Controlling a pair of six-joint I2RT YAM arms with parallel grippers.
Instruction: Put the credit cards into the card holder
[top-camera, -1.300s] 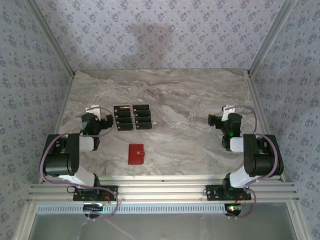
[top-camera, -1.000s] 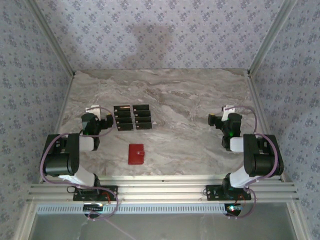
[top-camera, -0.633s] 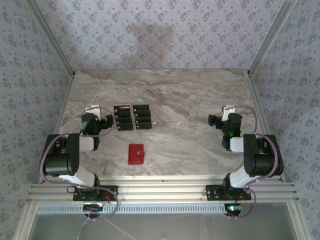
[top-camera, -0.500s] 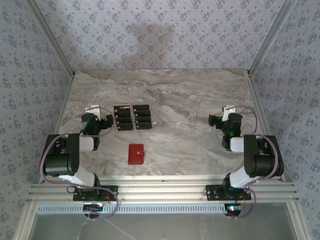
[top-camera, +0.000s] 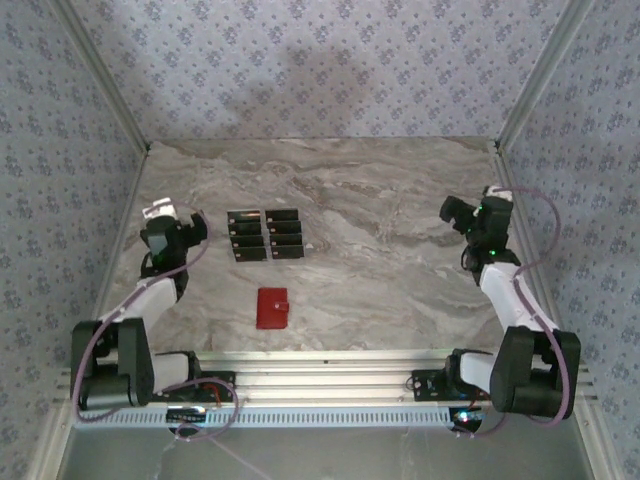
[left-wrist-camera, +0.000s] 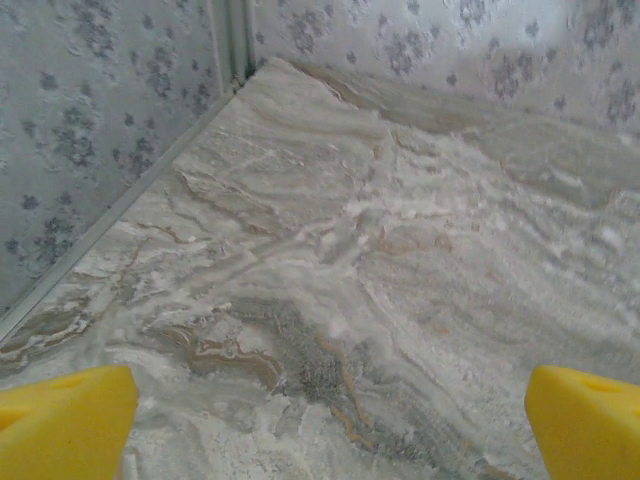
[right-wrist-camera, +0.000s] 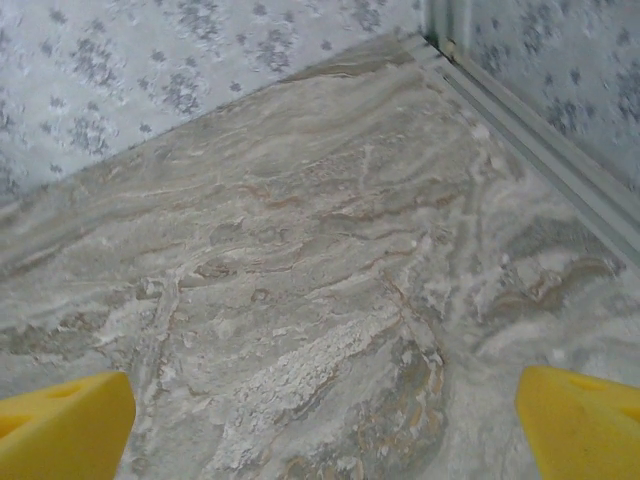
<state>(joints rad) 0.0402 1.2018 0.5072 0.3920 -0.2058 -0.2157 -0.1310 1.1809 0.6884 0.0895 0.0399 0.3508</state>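
Near the front of the surface (top-camera: 400, 200): red card holder (top-camera: 271, 308) lies folded shut (its inside is hidden) | black credit cards (top-camera: 265, 235) lie behind it in two rows, apart from it | left gripper (left-wrist-camera: 322, 425) spread wide over bare surface | right gripper (right-wrist-camera: 320, 425) spread wide too

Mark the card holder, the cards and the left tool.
card holder (top-camera: 271, 308): top view, centre of red cover.
credit cards (top-camera: 247, 236): top view, left column.
left tool (left-wrist-camera: 322, 425): left wrist view, midway between yellow fingertips.
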